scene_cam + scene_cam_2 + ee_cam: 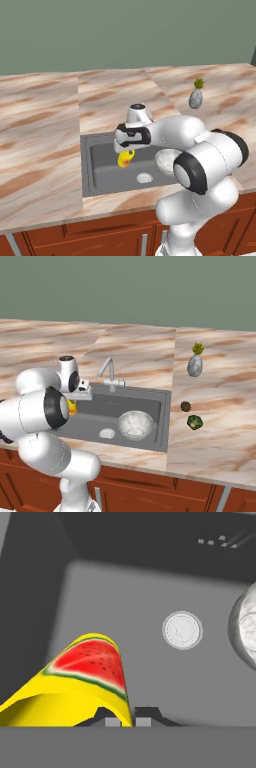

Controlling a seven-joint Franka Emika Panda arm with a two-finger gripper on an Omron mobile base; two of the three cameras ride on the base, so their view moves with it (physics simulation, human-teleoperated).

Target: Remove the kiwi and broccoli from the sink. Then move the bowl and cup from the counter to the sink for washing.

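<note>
My gripper (126, 719) hangs over the left half of the sink (100, 170), shut on the rim of the yellow cup (125, 159), which dangles tilted above the basin floor. In the hand view the cup (85, 672) shows its red watermelon mark, with the cup wall between my fingertips (145, 716). The whitish-grey bowl (135, 423) sits in the right part of the sink (150, 401), beside the drain (107, 433). The kiwi (185, 406) and the broccoli (194, 422) lie on the counter (215, 406), just right of the sink.
A silver tap (107, 371) stands at the sink's back edge. A grey egg-shaped vase with a green tuft (195, 363) stands on the counter farther back right. My own arm covers the sink's right front corner in the left base view.
</note>
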